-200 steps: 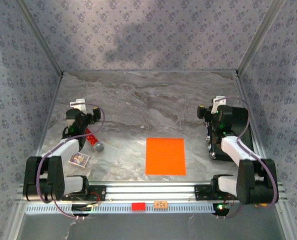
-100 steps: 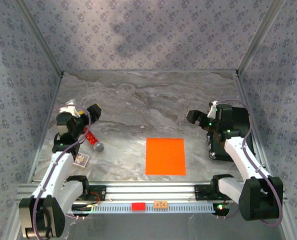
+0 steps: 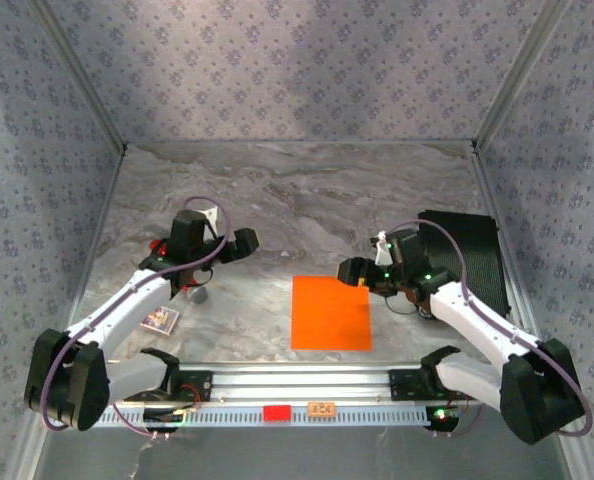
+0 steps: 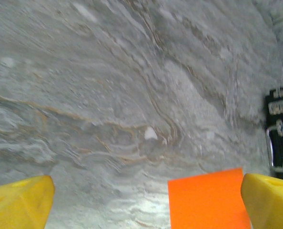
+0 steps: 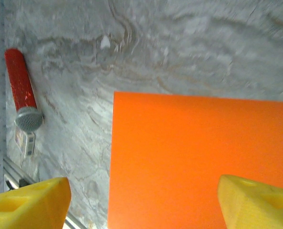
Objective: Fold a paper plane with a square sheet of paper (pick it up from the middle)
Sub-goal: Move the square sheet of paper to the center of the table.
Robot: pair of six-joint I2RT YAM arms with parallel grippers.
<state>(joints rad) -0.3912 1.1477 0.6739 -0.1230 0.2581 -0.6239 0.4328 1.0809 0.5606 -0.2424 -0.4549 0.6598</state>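
The square sheet of paper (image 3: 330,313) is bright orange and lies flat and unfolded on the marble table, near the front middle. The paper plane is out of view. My right gripper (image 3: 351,270) hovers over the sheet's far edge. In the right wrist view its yellow fingers (image 5: 28,204) stand wide apart above the sheet (image 5: 198,157), open with nothing between them. My left gripper (image 3: 243,242) is above the bare table to the far left of the sheet, also open. One corner of the sheet (image 4: 208,200) shows beside its right finger (image 4: 270,200).
A red cylinder with a grey tip (image 5: 20,86) lies left of the sheet, partly under my left arm, next to a small white card (image 3: 159,318). A black pad (image 3: 467,250) sits at the right side. A small red block (image 3: 276,412) rests on the front rail.
Both arms have swung inward from the table's sides toward the orange sheet. The right gripper now hangs over its far edge. The sheet has not moved.
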